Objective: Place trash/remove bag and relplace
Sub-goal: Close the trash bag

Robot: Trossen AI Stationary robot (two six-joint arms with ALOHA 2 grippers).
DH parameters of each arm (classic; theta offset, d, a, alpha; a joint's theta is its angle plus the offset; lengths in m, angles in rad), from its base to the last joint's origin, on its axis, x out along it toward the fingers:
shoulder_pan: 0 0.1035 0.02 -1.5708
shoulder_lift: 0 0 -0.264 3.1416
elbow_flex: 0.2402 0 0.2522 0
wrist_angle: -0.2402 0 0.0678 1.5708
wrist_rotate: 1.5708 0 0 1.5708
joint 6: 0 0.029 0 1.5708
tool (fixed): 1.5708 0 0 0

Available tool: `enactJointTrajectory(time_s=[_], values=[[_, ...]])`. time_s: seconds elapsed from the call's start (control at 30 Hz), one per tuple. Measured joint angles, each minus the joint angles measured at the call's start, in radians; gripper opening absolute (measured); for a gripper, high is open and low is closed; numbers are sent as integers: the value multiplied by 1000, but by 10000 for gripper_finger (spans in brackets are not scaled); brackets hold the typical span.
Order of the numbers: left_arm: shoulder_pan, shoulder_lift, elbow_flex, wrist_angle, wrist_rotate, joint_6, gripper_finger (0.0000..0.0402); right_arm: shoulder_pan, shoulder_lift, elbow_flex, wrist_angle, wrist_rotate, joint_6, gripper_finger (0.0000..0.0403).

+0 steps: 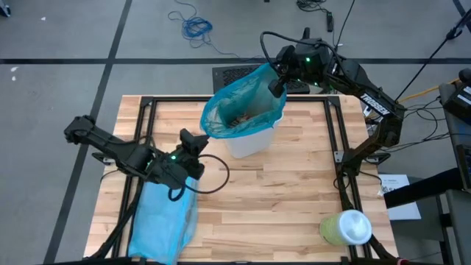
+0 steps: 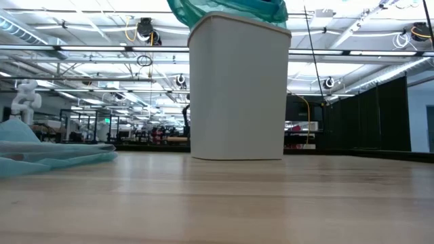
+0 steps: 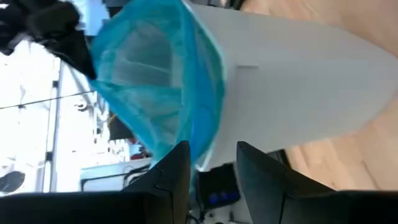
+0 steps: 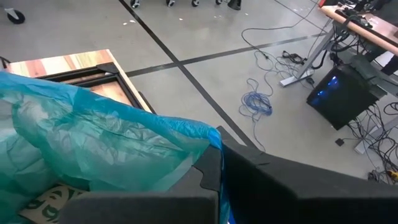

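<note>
Pale sky-blue replacement bag (image 1: 163, 221) is lying flat at the counter's (image 1: 280, 199) near left edge, with the left gripper (image 1: 193, 142) hovering just beyond it, its fingers (image 3: 177, 165) standing parted and empty, pointing at the white bin (image 1: 249, 138). Farther back, the teal bag (image 1: 243, 110) is rising out of the bin's mouth with brown trash (image 1: 239, 118) sitting inside it. At the far rim, the right gripper (image 1: 277, 82) is pinching the bag's edge, fingers clenched on the plastic

bag (image 1: 243, 103) in bin (image 1: 250, 140), spare bag (image 1: 163, 221) left, container (image 1: 346, 227) right
</note>
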Motion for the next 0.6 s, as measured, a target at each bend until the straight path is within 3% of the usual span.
enactJointTrajectory(time_s=[0.4,0.6], values=[[0,-20,0,50,-49,5,125,0,0,0,2,-33,0,0],[16,-20,0,67,-47,1,67,0,0,0,2,-34,0,0]])
